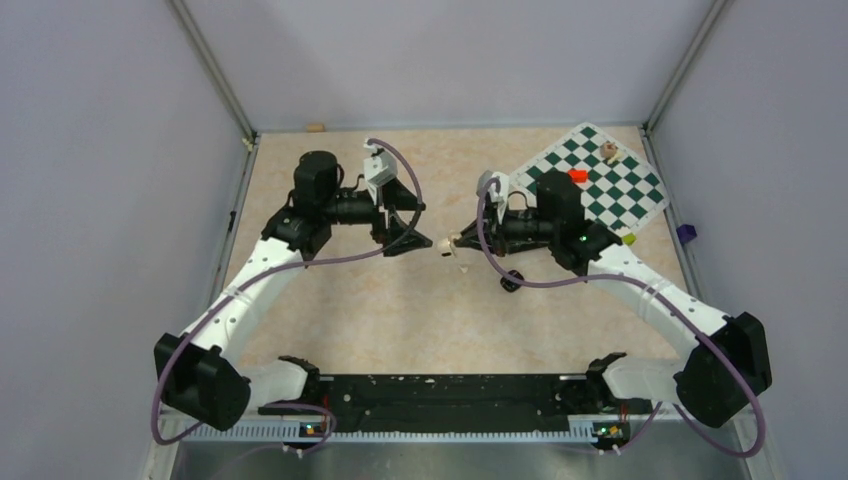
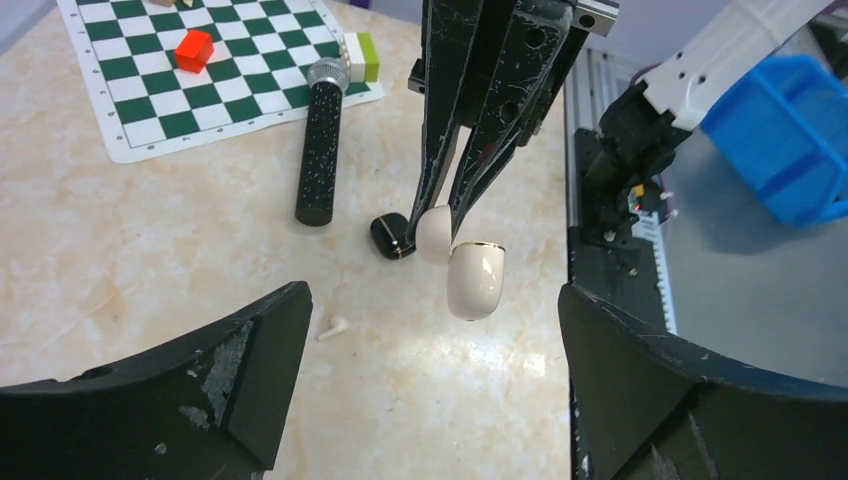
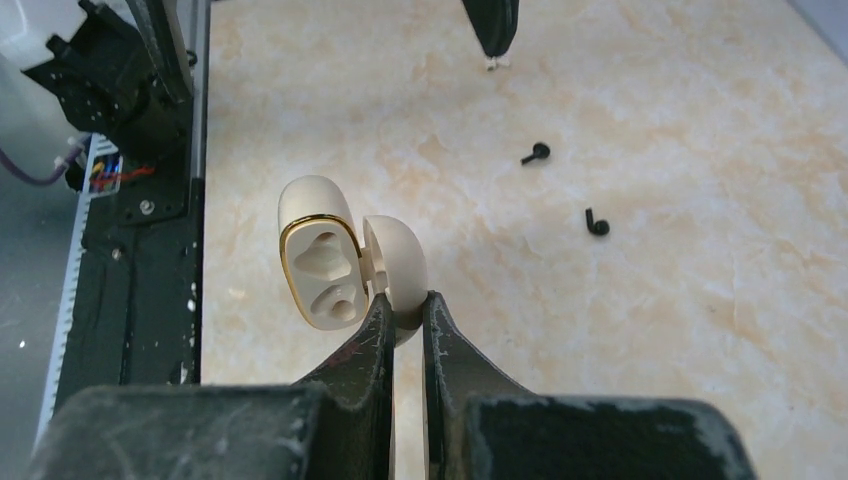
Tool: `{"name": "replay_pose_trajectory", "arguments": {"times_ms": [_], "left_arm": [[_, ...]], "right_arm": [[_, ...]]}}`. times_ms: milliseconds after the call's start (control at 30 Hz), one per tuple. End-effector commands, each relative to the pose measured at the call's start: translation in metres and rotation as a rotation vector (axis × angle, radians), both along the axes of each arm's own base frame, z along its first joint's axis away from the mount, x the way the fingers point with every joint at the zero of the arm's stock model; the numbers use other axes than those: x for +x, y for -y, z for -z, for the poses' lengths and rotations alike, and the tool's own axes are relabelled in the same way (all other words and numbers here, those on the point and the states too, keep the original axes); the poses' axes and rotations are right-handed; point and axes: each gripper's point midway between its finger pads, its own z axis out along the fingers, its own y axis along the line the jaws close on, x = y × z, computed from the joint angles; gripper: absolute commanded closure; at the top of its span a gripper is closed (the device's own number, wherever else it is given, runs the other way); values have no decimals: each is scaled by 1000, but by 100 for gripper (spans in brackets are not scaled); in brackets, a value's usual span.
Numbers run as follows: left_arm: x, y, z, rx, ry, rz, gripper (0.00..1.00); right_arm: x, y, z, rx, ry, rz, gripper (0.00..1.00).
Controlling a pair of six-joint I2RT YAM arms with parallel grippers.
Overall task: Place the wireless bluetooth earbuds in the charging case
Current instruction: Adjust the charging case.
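Right gripper [image 3: 405, 310] clamps the open cream charging case [image 3: 320, 260] above the tabletop [image 3: 700, 150]. Left gripper [image 2: 430, 300] gapes over a white earbud [image 2: 333, 326]; black earbuds [image 3: 536, 152] lie apart. Recommend a stem pinch, bud aligned to socket.

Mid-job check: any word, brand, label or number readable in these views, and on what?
No readable text anywhere. The open cream clamshell case, small glossy black case, green-and-white chessboard mat and speckled black cylinder with silver tip show no lettering. Anything finer is too small to tell.
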Motion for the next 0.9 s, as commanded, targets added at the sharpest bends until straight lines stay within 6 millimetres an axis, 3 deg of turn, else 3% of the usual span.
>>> {"name": "replay_pose_trajectory", "arguments": {"times_ms": [0, 300, 567, 867], "left_arm": [[-13, -2, 17, 136, 119, 51, 1], [-19, 20, 54, 259, 122, 113, 1], [-27, 39, 65, 305, 85, 182, 11], [-33, 44, 73, 319, 65, 211, 22]], "right_arm": [[-6, 8, -2, -50, 43, -22, 100], [-8, 9, 24, -81, 27, -13, 100], [-12, 4, 33, -80, 9, -23, 100], [-11, 2, 30, -64, 17, -12, 100]]}}
